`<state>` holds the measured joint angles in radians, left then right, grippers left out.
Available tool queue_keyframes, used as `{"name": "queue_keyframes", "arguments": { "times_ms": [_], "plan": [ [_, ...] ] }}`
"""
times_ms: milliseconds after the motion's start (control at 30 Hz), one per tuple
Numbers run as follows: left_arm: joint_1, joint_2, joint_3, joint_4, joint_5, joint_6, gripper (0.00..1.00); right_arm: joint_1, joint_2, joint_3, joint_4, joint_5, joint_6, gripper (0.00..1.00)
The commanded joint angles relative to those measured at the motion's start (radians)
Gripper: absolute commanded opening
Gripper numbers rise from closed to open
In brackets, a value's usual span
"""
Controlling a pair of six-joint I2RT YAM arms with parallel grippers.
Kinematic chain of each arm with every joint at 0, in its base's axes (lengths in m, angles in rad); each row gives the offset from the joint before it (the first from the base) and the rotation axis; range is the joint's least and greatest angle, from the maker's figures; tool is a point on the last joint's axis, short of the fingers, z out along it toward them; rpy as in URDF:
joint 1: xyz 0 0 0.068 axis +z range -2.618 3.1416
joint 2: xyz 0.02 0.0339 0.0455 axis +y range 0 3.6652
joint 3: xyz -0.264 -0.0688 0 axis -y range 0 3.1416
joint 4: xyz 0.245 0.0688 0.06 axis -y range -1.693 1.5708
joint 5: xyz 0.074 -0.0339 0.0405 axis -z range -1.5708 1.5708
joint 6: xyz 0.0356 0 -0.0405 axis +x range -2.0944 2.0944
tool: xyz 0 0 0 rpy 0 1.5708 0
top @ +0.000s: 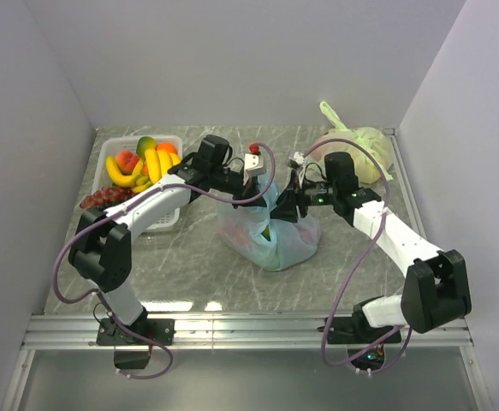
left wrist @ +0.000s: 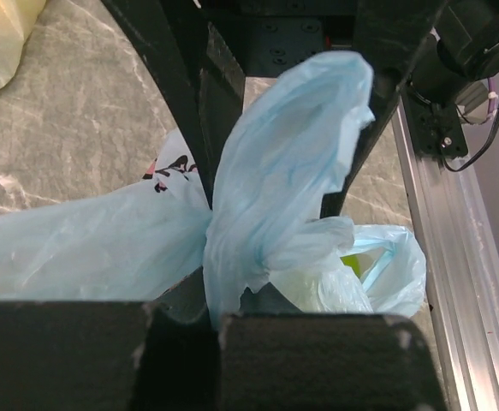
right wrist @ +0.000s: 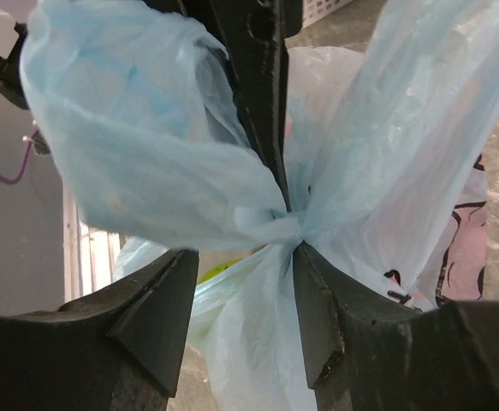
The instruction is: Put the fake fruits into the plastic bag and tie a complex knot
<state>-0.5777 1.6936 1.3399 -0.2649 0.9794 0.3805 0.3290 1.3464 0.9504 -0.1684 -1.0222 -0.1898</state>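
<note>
The light-blue plastic bag (top: 270,233) sits mid-table between both arms, with a green fruit showing through its wall (right wrist: 219,271). Its ears are twisted into a knot (right wrist: 288,226) with loose ends flaring out. My left gripper (left wrist: 216,318) is shut on one blue ear (left wrist: 283,171) and hovers over the bag's top (top: 264,190). My right gripper (right wrist: 240,318) stands open around the strand below the knot; the plastic brushes its right finger (right wrist: 317,312). More fake fruits, bananas (top: 151,163) and grapes (top: 103,199), lie at the left.
A white basket (top: 112,151) at the back left holds the loose fruits. A pale yellow-green tied bag (top: 365,147) sits at the back right. White walls close in the marble table on three sides, and a metal rail (top: 249,330) runs along the near edge.
</note>
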Motion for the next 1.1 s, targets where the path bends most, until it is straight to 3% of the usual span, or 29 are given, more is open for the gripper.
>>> {"name": "queue_keyframes", "arguments": {
  "times_ms": [0, 167, 233, 367, 433, 500, 567, 600, 733, 833, 867, 967, 1067],
  "plan": [
    [-0.007, 0.014, 0.05, -0.014, 0.038, 0.054, 0.0, 0.018, 0.022, 0.056, 0.023, -0.033, -0.023, 0.55],
    [-0.01, 0.024, 0.071, -0.077, 0.035, 0.13, 0.01, 0.027, 0.037, 0.071, -0.006, -0.062, -0.077, 0.53],
    [-0.008, 0.026, 0.085, -0.112, 0.03, 0.207, 0.0, 0.025, 0.043, 0.094, -0.084, -0.065, -0.131, 0.53],
    [-0.01, 0.043, 0.133, -0.235, 0.028, 0.319, 0.0, 0.025, 0.072, 0.166, -0.378, -0.062, -0.402, 0.55],
    [-0.01, 0.052, 0.165, -0.267, 0.031, 0.362, 0.01, 0.025, 0.082, 0.185, -0.419, -0.053, -0.442, 0.57],
    [-0.01, 0.06, 0.183, -0.301, 0.031, 0.391, 0.0, 0.025, 0.088, 0.191, -0.447, -0.055, -0.471, 0.82],
    [-0.008, 0.058, 0.197, -0.318, 0.03, 0.411, 0.0, 0.025, 0.091, 0.202, -0.464, -0.052, -0.496, 0.83],
    [-0.01, 0.06, 0.199, -0.329, 0.028, 0.425, 0.0, 0.024, 0.091, 0.2, -0.465, -0.05, -0.5, 0.95],
    [-0.008, 0.066, 0.212, -0.329, 0.022, 0.425, 0.0, 0.008, 0.085, 0.171, -0.366, -0.061, -0.395, 0.96],
    [-0.008, 0.074, 0.222, -0.309, 0.036, 0.39, 0.0, 0.008, 0.076, 0.104, -0.159, -0.07, -0.194, 0.97],
    [-0.01, 0.072, 0.222, -0.297, 0.041, 0.362, 0.01, 0.008, 0.071, 0.079, -0.02, -0.059, -0.069, 0.97],
    [-0.011, 0.074, 0.22, -0.269, 0.044, 0.327, 0.01, 0.015, 0.071, 0.024, 0.133, -0.038, 0.068, 0.91],
    [-0.013, 0.086, 0.234, -0.284, 0.071, 0.322, 0.01, 0.018, 0.085, 0.007, 0.167, -0.026, 0.113, 0.81]
  ]
}}
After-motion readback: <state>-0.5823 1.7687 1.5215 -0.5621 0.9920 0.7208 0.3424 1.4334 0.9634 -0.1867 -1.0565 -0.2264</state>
